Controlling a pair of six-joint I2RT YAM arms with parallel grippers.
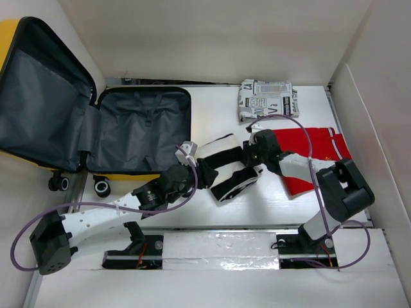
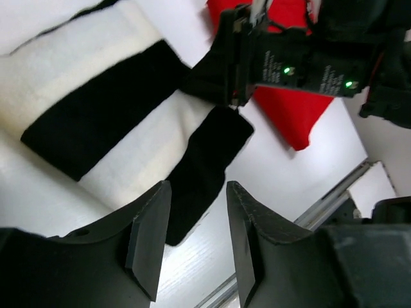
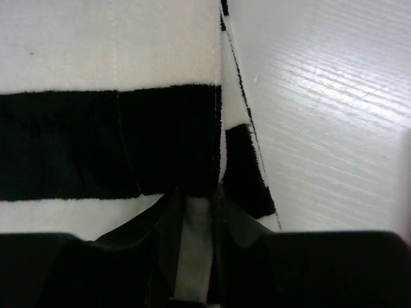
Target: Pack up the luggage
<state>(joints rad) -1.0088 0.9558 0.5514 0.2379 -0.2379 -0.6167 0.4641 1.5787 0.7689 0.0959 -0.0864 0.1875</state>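
Pinching edge of folded striped garment (image 3: 96,141) with right gripper (image 3: 196,205), fingers clamped on the fabric, probably for a two-ended lift. Hovering left gripper (image 2: 198,189) over opposite end, fingers apart, nothing gripped. Load target: luggage (image 1: 138,131) open at back-left of worktop (image 1: 212,109), lining bare.

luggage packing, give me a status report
Left gripper open over striped garment. Right gripper shut on its edge. Luggage open, nothing inside. Only the left arm lies between garment and luggage.

Lab test cell, white panel walls (image 1: 225,38), table (image 1: 270,204)
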